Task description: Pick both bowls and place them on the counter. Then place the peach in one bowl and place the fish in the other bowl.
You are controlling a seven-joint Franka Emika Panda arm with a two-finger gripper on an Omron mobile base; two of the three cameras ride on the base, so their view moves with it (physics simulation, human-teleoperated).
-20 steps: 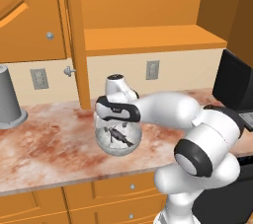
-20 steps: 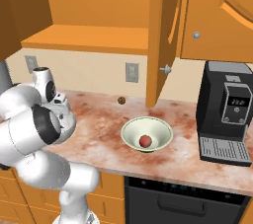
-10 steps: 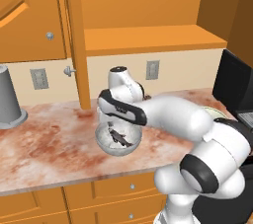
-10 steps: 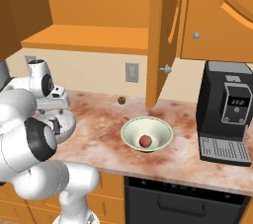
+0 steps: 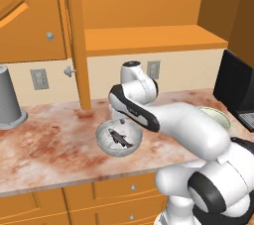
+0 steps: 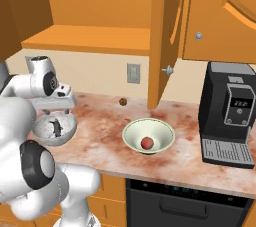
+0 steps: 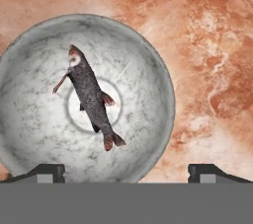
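The grey-white marbled bowl [image 5: 107,143] [image 6: 66,125] [image 7: 143,60] stands on the mottled counter [image 5: 49,144] [image 6: 100,121]. The dark grey fish [image 5: 120,139] [image 6: 56,128] [image 7: 91,97] lies loose in its bottom. My gripper [image 7: 126,172] [image 6: 53,113] hangs just above this bowl. It is open, with its tips wide apart and nothing between them. To the right sits the pale green-cream bowl [image 6: 161,132] [image 5: 216,116], and the orange-red peach [image 6: 146,143] rests inside it.
A tall grey paper towel holder stands at the counter's left end. A black coffee machine [image 6: 232,111] stands at the right end. A small dark brown ball [image 6: 122,101] lies near the back wall. An open cabinet door [image 5: 74,35] hangs over the counter beside the orange shelf [image 5: 149,38].
The hand has risen slightly above the marbled bowl and the arm has swung, with the jaws staying wide. The fish lies in the bowl throughout.
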